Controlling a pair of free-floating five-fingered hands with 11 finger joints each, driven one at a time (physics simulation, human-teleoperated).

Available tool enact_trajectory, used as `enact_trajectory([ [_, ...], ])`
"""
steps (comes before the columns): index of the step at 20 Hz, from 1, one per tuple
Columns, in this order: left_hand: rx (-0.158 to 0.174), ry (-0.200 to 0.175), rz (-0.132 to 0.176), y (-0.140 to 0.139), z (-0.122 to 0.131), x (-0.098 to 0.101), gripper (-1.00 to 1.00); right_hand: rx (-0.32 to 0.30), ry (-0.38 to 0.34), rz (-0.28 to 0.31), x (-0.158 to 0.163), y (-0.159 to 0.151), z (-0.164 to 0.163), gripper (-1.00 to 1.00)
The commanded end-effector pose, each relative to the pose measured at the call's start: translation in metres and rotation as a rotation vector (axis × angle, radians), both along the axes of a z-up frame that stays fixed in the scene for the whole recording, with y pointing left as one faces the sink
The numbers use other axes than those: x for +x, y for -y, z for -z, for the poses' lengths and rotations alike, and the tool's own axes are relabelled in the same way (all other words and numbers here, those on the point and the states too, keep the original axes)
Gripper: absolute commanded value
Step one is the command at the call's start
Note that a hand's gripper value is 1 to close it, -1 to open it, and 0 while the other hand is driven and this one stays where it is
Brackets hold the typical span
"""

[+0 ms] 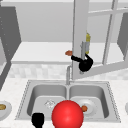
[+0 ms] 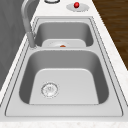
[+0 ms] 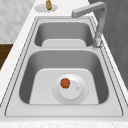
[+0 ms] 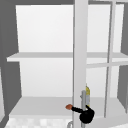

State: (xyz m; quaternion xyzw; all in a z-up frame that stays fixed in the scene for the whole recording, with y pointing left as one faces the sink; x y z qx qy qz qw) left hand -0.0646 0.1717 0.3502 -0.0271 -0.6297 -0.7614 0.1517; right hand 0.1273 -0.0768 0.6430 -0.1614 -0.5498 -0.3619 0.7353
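Two hands — right hand (image 1: 85, 64) curled round door handle (image 1: 83, 50); left hand (image 1: 38, 119), grip unclear.

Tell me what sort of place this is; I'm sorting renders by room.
Most likely a kitchen: a double-basin sink with a faucet set in a pale counter, a plate in one basin, and an open wall cabinet above, where the right hand is at the door's handle.
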Motion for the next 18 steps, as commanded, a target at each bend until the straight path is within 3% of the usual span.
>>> enact_trajectory([
  [1,0.000,0.000,0.000,0.000,0.000,0.000,0.00,0.002,-0.021,0.002,-0.026,0.022,0.007,1.00],
  [9,0.000,0.000,0.000,0.000,0.000,0.000,0.00,0.001,0.023,-0.108,-0.078,0.058,0.014,1.00],
  [18,0.000,0.000,0.000,0.000,0.000,0.000,0.00,0.008,0.065,-0.222,-0.111,0.109,0.016,1.00],
])
